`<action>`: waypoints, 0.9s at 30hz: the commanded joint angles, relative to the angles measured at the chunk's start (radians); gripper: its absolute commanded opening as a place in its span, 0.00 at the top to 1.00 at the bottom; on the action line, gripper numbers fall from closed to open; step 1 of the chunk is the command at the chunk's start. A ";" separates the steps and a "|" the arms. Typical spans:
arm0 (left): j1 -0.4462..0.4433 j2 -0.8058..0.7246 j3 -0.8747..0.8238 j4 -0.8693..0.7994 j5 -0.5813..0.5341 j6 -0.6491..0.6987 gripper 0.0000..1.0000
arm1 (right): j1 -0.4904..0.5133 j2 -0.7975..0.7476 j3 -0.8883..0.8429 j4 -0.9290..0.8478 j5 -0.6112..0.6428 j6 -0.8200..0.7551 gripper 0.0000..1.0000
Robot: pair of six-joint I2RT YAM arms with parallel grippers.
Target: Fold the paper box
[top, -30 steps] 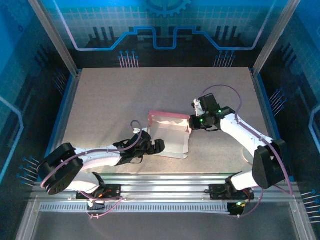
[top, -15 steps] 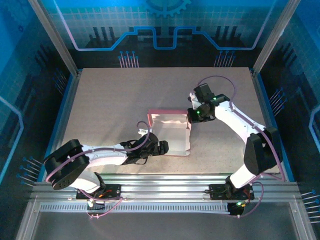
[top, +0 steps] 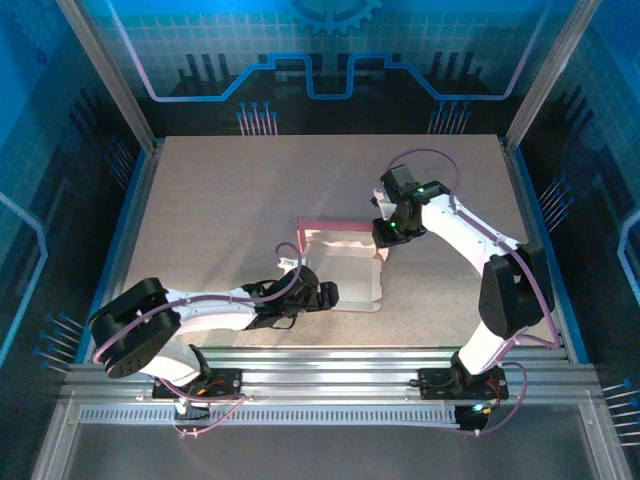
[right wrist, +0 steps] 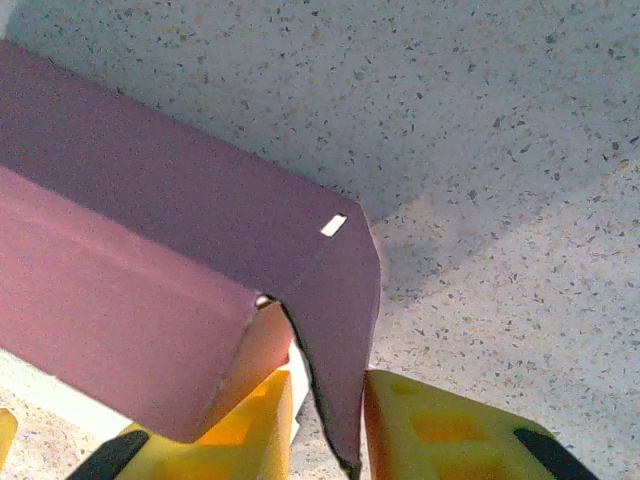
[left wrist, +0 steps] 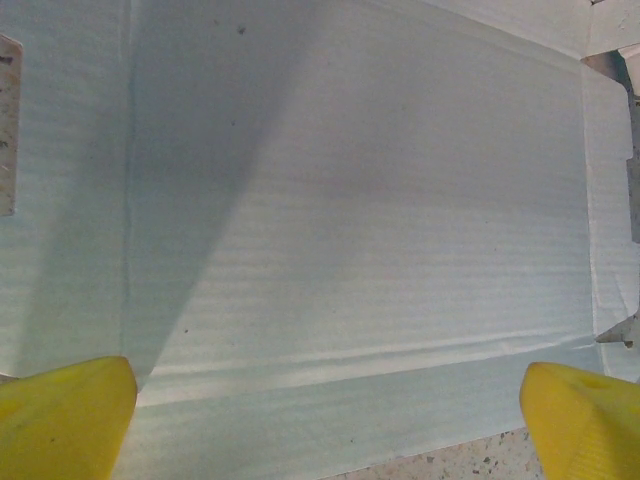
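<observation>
Table (top: 220,200): a tan, speckled surface is seen from above, framed by metal rails. Its grain is shown close up by the right wrist camera (right wrist: 500,150).

Left arm (top: 200,310): it is laid low along the near side of the table, reaching from its base at the near left towards the middle.

Right arm (top: 460,230): it is bent up from its base at the near right and angled inwards over the right half of the table.

Paper box (top: 340,275): it is placed near the middle of the table, between the two grippers. Its pale inner side is turned up, and pink walls are raised along its far and left edges. In the left wrist view its whitish, faintly ribbed inner face (left wrist: 350,200) is crossed by a crease on the left. In the right wrist view its pink outer wall (right wrist: 150,250) is seen folded at a corner.

Left gripper (top: 325,295): it is set at the box's near-left corner. Its yellow fingertips are spread wide (left wrist: 325,420), with the inner face of the box seen between them, and nothing is clamped.

Right gripper (top: 383,243): it is set at the box's far-right corner. Its yellow fingers are drawn close together (right wrist: 335,410), and a pink corner flap of the box is between them, not pinched.

Slit (right wrist: 334,225): a small pale cut-out is seen in the pink wall just above the corner flap.
</observation>
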 commanded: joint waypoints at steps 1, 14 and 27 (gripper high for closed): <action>-0.014 0.033 0.001 -0.078 0.048 -0.026 0.01 | 0.013 -0.010 -0.027 -0.019 0.000 -0.002 0.72; -0.014 0.033 0.006 -0.096 0.041 -0.026 0.01 | 0.011 -0.008 -0.020 -0.075 0.011 0.001 0.76; -0.014 0.043 0.011 -0.095 0.037 -0.021 0.01 | 0.010 0.003 0.015 -0.101 -0.062 0.000 0.91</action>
